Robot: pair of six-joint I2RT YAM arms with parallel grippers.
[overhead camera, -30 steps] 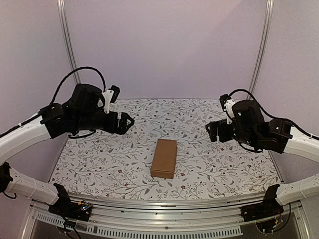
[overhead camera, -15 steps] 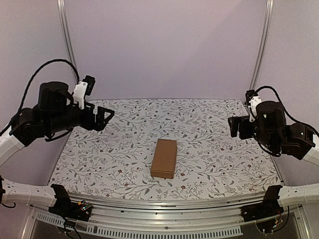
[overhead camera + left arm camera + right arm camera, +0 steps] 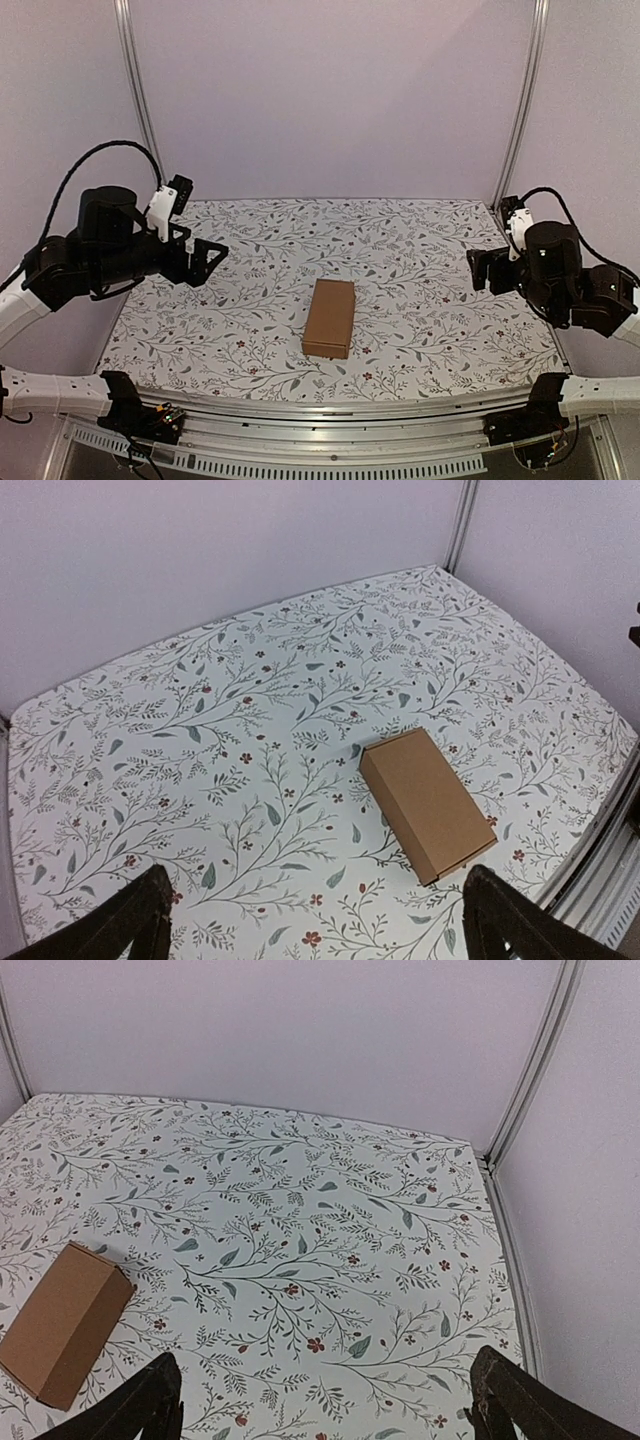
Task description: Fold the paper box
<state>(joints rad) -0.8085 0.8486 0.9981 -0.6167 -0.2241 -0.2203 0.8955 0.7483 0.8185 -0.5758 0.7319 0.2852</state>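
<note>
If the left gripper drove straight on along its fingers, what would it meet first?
Probably the floral tabletop beside the paper box: in the left wrist view the box lies right of the left gripper's centre line. Depth is unclear, so its near corner might come first.

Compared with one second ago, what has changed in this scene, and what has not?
The left arm drew back toward the left table edge and the right arm toward the right edge, both away from the centre. Their jaws are open and took hold of nothing. The plain brown cardboard box lies closed in the same spot on the floral-patterned table.
</note>
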